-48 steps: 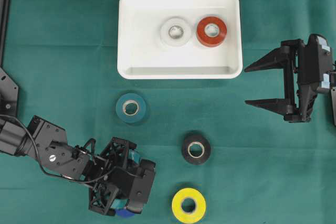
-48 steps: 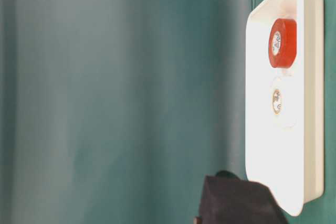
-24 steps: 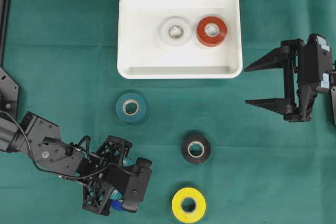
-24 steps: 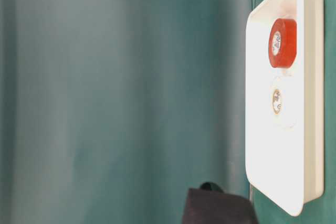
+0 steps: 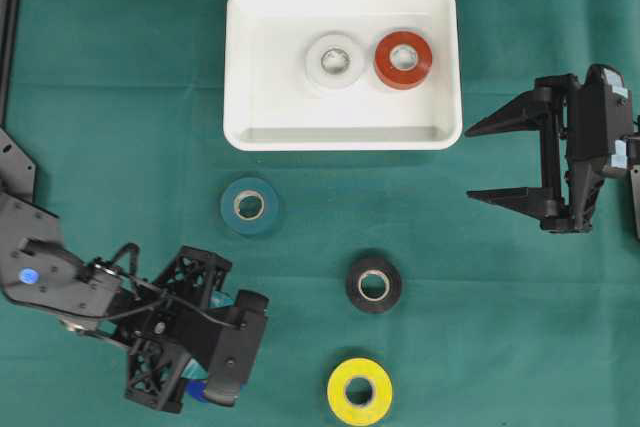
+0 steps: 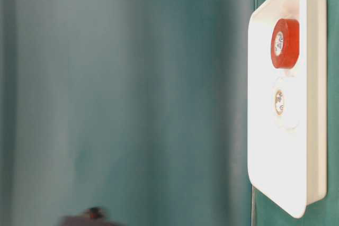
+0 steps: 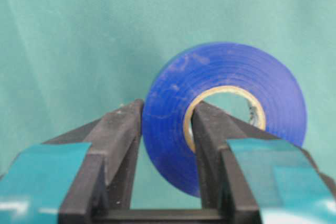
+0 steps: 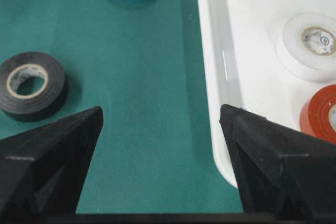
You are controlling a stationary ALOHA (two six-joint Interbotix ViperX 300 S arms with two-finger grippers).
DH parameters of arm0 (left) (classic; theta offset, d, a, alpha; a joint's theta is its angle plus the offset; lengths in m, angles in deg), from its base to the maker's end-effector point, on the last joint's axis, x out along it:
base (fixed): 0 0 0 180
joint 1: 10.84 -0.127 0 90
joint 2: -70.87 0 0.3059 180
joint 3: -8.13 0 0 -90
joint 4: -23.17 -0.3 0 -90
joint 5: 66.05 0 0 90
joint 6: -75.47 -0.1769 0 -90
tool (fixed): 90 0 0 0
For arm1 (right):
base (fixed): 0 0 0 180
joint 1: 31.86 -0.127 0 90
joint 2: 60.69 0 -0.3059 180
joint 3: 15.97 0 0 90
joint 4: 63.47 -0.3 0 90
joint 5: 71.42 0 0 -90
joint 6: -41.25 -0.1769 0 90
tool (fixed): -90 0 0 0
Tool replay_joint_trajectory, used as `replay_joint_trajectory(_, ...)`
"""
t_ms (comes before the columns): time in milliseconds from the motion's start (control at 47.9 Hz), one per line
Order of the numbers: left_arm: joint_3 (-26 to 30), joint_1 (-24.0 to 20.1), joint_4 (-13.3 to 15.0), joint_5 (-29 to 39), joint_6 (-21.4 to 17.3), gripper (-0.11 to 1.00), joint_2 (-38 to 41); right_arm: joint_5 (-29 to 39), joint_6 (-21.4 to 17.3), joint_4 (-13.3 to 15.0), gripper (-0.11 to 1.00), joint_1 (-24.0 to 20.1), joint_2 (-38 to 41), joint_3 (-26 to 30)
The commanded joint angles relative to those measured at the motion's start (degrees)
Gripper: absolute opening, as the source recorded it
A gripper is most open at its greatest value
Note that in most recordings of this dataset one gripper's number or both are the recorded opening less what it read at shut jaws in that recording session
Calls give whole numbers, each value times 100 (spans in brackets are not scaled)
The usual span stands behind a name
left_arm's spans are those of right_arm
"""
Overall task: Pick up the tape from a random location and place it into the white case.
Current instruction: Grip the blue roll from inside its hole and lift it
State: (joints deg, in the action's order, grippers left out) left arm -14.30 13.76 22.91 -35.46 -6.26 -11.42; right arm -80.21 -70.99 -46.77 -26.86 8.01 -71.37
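Blue tape (image 7: pixel 220 114) pinched by L gripper (image 7: pixel 165 129), one finger (image 7: pixel 207 140) through its core, other on outer wall; it sits well below-left of the case (image 5: pixel 250 67), off the mat (image 5: pixel 120 97). R gripper (image 5: pixel 505 159) fingers spread wide, holding nothing, just right of case. Inside case: white roll (image 5: pixel 334 60) just beside red roll (image 5: pixel 403 59). Below case: teal roll (image 5: pixel 249 205), black roll (image 5: pixel 374 283), yellow roll (image 5: pixel 359 391).

1. A green cloth (image 5: pixel 120 97) covered the whole table, with faint folds.
2. A teal roll (image 5: pixel 249 206), a black roll (image 5: pixel 373 284) and a yellow roll (image 5: pixel 359 391) lay flat on it, well apart.
3. A white roll (image 5: pixel 334 60) lay flat just beside a red roll (image 5: pixel 403 60).
4. A black rail (image 5: pixel 10 7) ran along the cloth's far-left edge.
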Motion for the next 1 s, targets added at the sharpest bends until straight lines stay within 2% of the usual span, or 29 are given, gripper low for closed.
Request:
replay_joint_trajectory(0, 193, 18, 9, 220, 9, 24, -352, -18, 9, 0, 85, 0, 9, 123)
replay_joint_trajectory(334, 281, 0, 9, 492, -9, 24, -1204, 26, 9, 0, 85, 0, 0, 123)
replay_joint_trajectory(521, 633, -44, 9, 1090, -9, 24, -1661, 26, 9, 0, 85, 0, 9, 123)
replay_joint_trajectory(668, 835, -44, 9, 1485, -9, 24, -1784, 18, 9, 0, 85, 0, 9, 123)
replay_joint_trajectory(980, 896, -44, 9, 1582, 0, 24, -1784, 35, 9, 0, 85, 0, 9, 123)
